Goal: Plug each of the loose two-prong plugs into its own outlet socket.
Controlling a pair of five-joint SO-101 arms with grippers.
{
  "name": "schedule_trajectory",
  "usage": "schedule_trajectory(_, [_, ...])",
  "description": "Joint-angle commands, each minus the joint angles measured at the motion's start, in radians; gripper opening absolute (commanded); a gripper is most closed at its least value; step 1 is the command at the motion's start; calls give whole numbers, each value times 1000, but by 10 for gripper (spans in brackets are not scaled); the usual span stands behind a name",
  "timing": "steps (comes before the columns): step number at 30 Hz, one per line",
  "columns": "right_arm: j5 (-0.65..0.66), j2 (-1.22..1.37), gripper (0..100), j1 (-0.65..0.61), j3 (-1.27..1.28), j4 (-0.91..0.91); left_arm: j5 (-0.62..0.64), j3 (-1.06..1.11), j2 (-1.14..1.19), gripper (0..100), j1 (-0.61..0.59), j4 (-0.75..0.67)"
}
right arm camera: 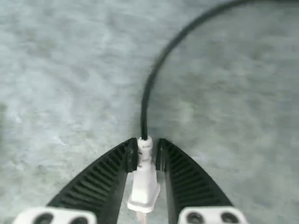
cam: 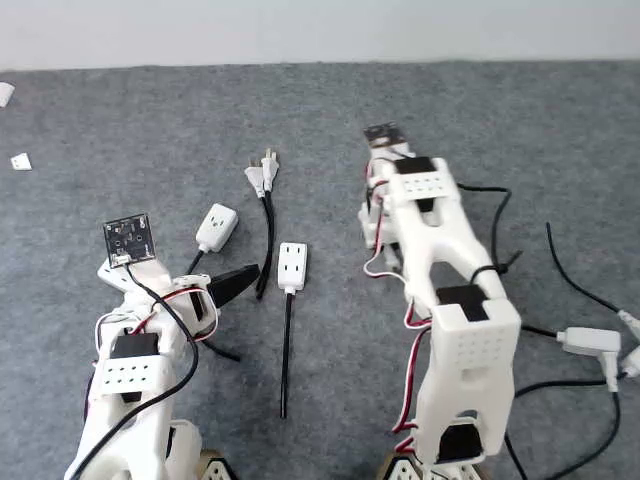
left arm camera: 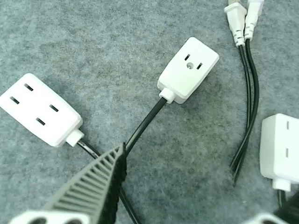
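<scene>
White plug pinched at its neck in closed right jaws over the grey worktop, well apart from strip socket. Narrow grip: plug may twist or slip on insertion, and its cord could drag. Left jaws open near square socket.

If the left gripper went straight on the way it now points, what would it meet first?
Probably the black cord of the middle outlet, lying just ahead of the left gripper, then that outlet itself. Depth is unclear.

Lab: robot arm, felt mat.
</scene>
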Motion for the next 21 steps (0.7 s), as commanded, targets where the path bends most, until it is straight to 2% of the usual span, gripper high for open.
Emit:
schedule_trajectory(1, [17, -81, 90, 19, -46, -5, -8, -22, -21, 511, -3, -21])
schedule_trajectory(7, [86, -81, 90, 25, -18, -8, -8, -22, -21, 511, -3, -21])
schedule_trajectory(11, [84, -81, 87, 59, -15, -15, -8, -22, -21, 511, -3, -21])
schedule_trajectory(14, [75, -81, 9, 79, -15, -27, -8, -22, -21, 511, -3, -21])
schedule_trajectory(21, [68, -44, 10, 41, 18, -18, -8, -22, -21, 511, -3, -21])
